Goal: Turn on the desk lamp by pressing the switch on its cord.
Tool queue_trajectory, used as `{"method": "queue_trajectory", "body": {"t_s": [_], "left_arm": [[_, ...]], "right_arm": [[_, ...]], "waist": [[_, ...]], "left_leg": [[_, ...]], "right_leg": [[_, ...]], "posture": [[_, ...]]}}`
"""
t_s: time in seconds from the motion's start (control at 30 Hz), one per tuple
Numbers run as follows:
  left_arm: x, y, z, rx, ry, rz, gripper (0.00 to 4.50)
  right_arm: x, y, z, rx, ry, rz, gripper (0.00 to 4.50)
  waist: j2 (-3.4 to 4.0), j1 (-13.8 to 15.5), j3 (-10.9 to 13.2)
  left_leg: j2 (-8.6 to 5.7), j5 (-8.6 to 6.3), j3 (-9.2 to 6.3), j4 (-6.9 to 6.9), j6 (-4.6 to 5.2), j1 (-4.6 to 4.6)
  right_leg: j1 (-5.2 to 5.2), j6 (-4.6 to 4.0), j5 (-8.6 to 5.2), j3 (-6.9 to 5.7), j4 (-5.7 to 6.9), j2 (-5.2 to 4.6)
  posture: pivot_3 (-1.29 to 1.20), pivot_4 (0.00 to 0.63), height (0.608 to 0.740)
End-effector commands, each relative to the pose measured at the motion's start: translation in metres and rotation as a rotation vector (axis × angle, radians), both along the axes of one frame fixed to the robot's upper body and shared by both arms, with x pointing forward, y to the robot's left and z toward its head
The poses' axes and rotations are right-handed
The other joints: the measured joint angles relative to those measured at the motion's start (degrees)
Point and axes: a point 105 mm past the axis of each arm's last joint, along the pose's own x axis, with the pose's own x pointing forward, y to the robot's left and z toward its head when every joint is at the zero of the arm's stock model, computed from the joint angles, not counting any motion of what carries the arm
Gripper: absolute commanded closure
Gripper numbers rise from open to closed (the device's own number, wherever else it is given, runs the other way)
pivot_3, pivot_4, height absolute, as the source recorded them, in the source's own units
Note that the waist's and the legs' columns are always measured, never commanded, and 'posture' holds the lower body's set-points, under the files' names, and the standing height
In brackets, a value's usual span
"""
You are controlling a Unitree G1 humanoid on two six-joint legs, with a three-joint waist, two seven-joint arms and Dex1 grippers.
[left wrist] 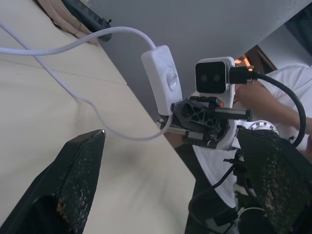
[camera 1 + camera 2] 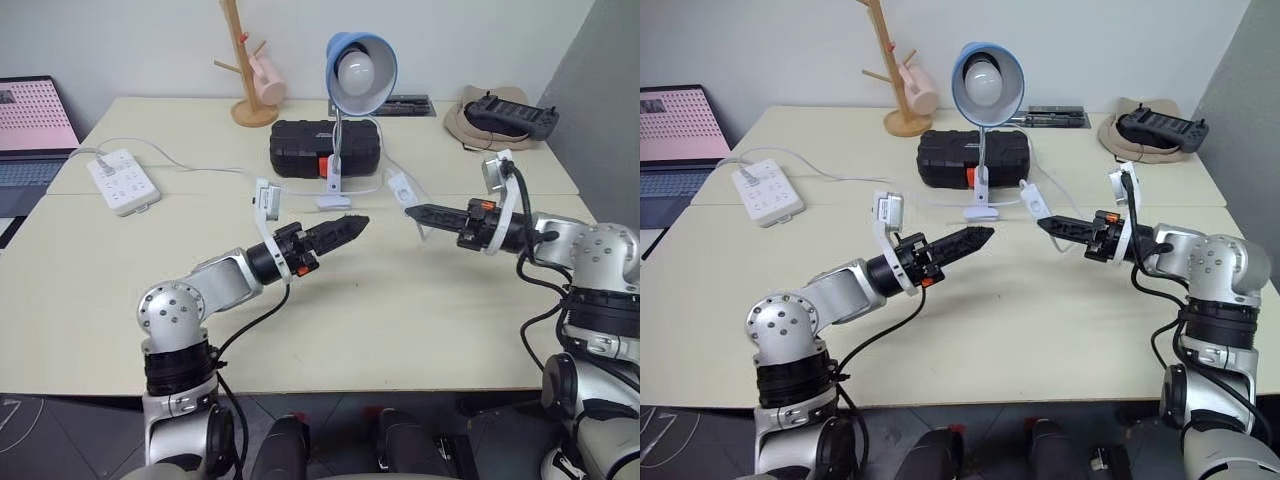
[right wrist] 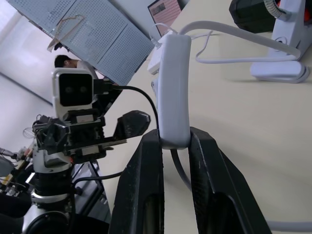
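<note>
right claw [image 3: 174, 146] pinching switch [image 3: 174, 87] above table | left claw [image 1: 175, 180] spread

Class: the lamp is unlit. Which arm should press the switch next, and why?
Left. The right gripper already holds the switch off the table, while the left gripper hangs open, pointing toward it.

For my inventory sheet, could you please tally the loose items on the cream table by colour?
White: 2, flat multi-socket power strip; oblong inline switch on its thin cord, held up by the right end effector.
Light blue: 1, dome-shaded desk lamp.
Black: 3, ribbed plastic case; handheld controller; flat tool set behind the lamp.
Wood: 1, mug tree.
Pink: 1, mug.
Tan: 1, hat.
Total: 9
</note>
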Motion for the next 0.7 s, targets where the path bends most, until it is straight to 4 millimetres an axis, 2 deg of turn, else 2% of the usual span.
{"method": "queue_trajectory", "body": {"t_s": [0.03, 0.2, 0.63, 0.67, 0.7], "left_arm": [[-0.003, -0.011, 0.015, -0.081, -0.010, -0.068, 0.00], [-0.006, -0.019, 0.019, -0.150, 0.018, -0.115, 0.00], [-0.011, -0.027, 0.018, -0.213, 0.041, -0.181, 0.00], [-0.011, -0.027, 0.018, -0.216, 0.042, -0.183, 0.38], [-0.011, -0.027, 0.018, -0.218, 0.042, -0.184, 0.47]], "right_arm": [[-0.024, 0.008, 0.018, 0.037, -0.034, 0.084, 4.16], [-0.037, 0.015, 0.022, 0.065, -0.040, 0.137, 4.16], [-0.048, 0.015, 0.020, 0.070, -0.022, 0.146, 4.16], [-0.049, 0.015, 0.020, 0.071, -0.022, 0.145, 4.16], [-0.049, 0.015, 0.021, 0.072, -0.022, 0.144, 4.16]], "waist": [[0.00, -0.02, 0.00], [0.01, -0.03, -0.01], [0.01, -0.03, -0.01], [0.01, -0.03, -0.01], [0.01, -0.03, -0.01]], "left_leg": [[0.00, 0.00, -0.01, 0.00, 0.00, 0.00], [-0.16, 0.00, 0.02, 0.00, 0.00, 0.01], [-0.20, 0.00, 0.05, -0.03, 0.00, 0.01], [-0.20, 0.00, 0.05, -0.03, 0.00, 0.01], [-0.20, 0.00, 0.05, -0.03, 0.00, 0.01]], "right_leg": [[0.00, 0.00, 0.00, 0.00, 0.01, 0.01], [0.00, 0.00, 0.00, 0.02, 0.00, 0.04], [0.00, 0.01, -0.01, 0.05, -0.02, 0.05], [0.00, 0.01, -0.01, 0.05, -0.02, 0.06], [0.00, 0.01, -0.01, 0.05, -0.02, 0.06]], "posture": [[0.00, 0.150, 0.740], [0.00, 0.150, 0.740], [0.00, 0.150, 0.740], [0.00, 0.150, 0.740], [0.00, 0.150, 0.740]]}}
